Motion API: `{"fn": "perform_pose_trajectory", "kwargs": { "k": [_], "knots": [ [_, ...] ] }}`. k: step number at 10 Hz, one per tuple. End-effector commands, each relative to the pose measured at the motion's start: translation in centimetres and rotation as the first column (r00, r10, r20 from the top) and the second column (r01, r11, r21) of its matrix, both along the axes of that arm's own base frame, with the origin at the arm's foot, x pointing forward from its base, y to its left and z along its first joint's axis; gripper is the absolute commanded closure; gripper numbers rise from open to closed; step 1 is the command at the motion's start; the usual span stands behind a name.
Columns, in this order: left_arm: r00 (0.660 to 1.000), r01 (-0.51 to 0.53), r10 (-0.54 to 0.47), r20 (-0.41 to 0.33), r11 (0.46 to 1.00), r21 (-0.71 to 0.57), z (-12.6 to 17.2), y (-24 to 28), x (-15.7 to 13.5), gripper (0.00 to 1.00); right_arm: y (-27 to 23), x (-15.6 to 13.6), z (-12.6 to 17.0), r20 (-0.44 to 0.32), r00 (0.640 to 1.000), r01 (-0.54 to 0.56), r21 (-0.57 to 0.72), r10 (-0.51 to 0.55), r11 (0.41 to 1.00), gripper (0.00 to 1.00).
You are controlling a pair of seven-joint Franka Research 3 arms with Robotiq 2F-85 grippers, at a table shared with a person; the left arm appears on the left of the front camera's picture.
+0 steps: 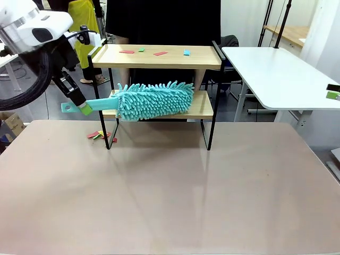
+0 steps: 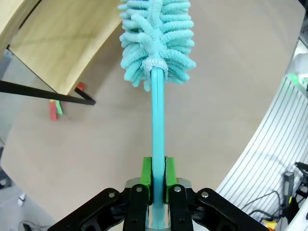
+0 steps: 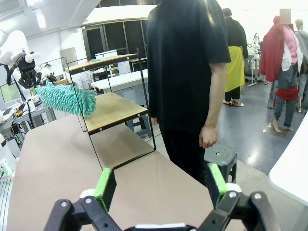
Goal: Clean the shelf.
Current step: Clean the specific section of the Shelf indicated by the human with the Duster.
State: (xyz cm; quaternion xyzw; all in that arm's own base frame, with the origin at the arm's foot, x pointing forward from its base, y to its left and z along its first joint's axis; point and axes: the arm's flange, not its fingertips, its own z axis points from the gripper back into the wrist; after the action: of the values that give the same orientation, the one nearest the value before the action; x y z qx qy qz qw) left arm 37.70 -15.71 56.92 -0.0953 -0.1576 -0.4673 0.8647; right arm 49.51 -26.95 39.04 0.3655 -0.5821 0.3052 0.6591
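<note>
Our left gripper [image 1: 83, 109], centre left, is clamped on the teal duster [image 1: 154, 101], whose head lies by the lower board of the shelf [image 1: 204, 57]. We judge sweeping underway; next, lift to the scraps [image 1: 159, 53] upper centre.

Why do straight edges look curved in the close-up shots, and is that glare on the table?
Front view: sharp, with a soft pale sheen on the table near the shelf. Left wrist view: the wide lens curves the table's edge; the duster is crisp. Right wrist view: washed-out brightness at top right.
</note>
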Motion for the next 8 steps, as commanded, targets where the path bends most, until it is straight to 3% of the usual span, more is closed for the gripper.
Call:
{"fn": "perform_pose_trajectory", "kwargs": {
  "k": [1, 2, 4, 5, 8],
  "knots": [
    [0.995, 0.087, -0.092, 0.043, 0.990, 0.107, 2.3, 0.8, 0.0, 0.87, 0.2, 0.1, 0.3, 0.004, 1.000, -0.001, -0.004, 0.001, 1.000, 0.00],
    [0.982, 0.187, -0.189, 0.000, 0.974, 0.131, 4.2, 2.9, -0.2, 0.87, 0.2, 0.1, 0.3, 0.004, 1.000, -0.001, -0.004, 0.001, 1.000, 0.00],
    [0.937, 0.345, -0.341, -0.078, 0.938, 0.045, 6.6, 6.7, -1.1, 0.87, 0.2, 0.1, 0.3, 0.004, 1.000, -0.001, -0.004, 0.001, 1.000, 0.00],
    [0.913, 0.396, -0.380, -0.147, 0.912, 0.102, 7.4, 8.7, -1.3, 0.87, 0.2, 0.1, 0.3, 0.004, 1.000, -0.001, -0.004, 0.001, 1.000, 0.00],
    [0.898, 0.436, -0.357, -0.256, 0.791, 0.430, 10.4, 13.0, -3.3, 0.87, 0.2, 0.1, 0.3, 0.004, 1.000, -0.001, -0.004, 0.001, 1.000, 0.00]
  ]
}}
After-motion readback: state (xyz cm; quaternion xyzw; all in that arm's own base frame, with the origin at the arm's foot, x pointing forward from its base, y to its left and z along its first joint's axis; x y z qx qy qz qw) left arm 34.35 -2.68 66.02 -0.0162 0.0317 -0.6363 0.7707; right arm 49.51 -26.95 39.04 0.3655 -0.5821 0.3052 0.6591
